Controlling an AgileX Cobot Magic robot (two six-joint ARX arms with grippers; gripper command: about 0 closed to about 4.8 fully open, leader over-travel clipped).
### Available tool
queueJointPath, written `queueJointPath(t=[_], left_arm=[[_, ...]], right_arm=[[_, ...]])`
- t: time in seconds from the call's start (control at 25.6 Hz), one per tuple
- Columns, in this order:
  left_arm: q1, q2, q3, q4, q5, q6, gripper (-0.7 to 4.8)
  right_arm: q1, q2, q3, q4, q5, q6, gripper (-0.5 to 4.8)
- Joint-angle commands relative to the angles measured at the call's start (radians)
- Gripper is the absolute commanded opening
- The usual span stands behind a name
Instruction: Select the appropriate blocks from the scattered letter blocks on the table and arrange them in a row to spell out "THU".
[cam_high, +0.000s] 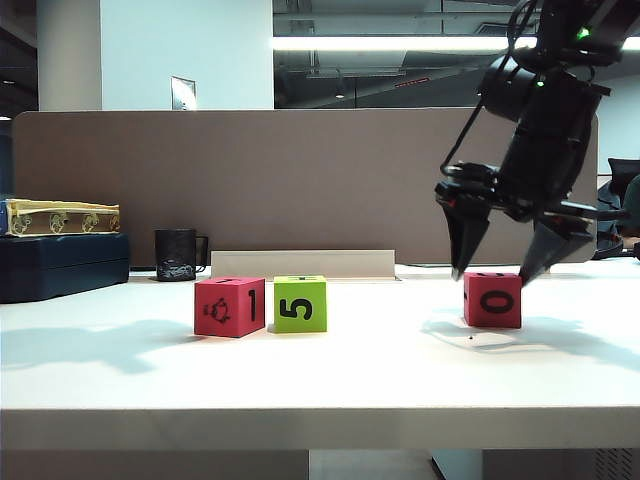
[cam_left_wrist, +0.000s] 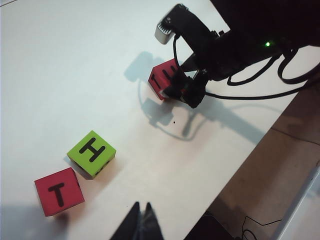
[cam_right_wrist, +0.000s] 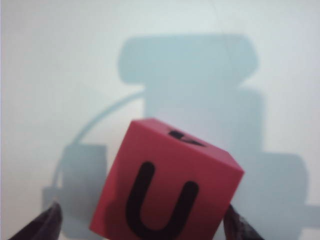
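On the white table (cam_high: 380, 370) a pinkish-red block (cam_high: 230, 307) and a lime-green block (cam_high: 300, 303) stand side by side at the left. From above they show T (cam_left_wrist: 59, 191) and H (cam_left_wrist: 91, 153). The other pinkish-red block (cam_high: 492, 299) stands alone at the right, with U (cam_right_wrist: 165, 190) on its top face. My right gripper (cam_high: 492, 272) is open, one fingertip on either side of the U block (cam_left_wrist: 162, 79), its fingers (cam_right_wrist: 50, 222) apart from the block on at least one side. My left gripper (cam_left_wrist: 141, 207) is shut and empty above bare table near T and H.
A black mug (cam_high: 176, 255), a dark blue box (cam_high: 60, 265) with a yellow item (cam_high: 62, 217) on top, and a white strip (cam_high: 305, 263) line the back, before a brown partition (cam_high: 300, 170). Beyond the table edge (cam_left_wrist: 260, 145) lie floor and cables.
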Motion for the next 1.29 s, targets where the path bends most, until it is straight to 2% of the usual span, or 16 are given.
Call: queueJointPath(t=[0.04,0.51,0.66,1.09,1.29], left_arm=[[0.0,-0.006,0.003,0.005,0.003,0.008,-0.06],[0.0,-0.006,0.003,0.006,0.003,0.008,-0.06],[0.0,-0.006,0.003,0.005,0.003,0.008,-0.06],[0.0,-0.021,0.007,0.002,-0.006,0.008,-0.06],[0.0,-0.022,0.007,-0.013,-0.048,0.008,-0.06]], right_arm=[[0.001,-0.007,0.025,0.015,-0.002,0.0,4.09],[0.001,-0.005,0.038,0.023,-0.001,0.019,4.07],[0.001,-0.005,0.038,0.029,-0.001,0.02,3.53],[0.004,0.04,0.038,0.007,0.018,0.024,3.55],[0.008,0.053,0.038,0.013,0.018,0.024,3.55]])
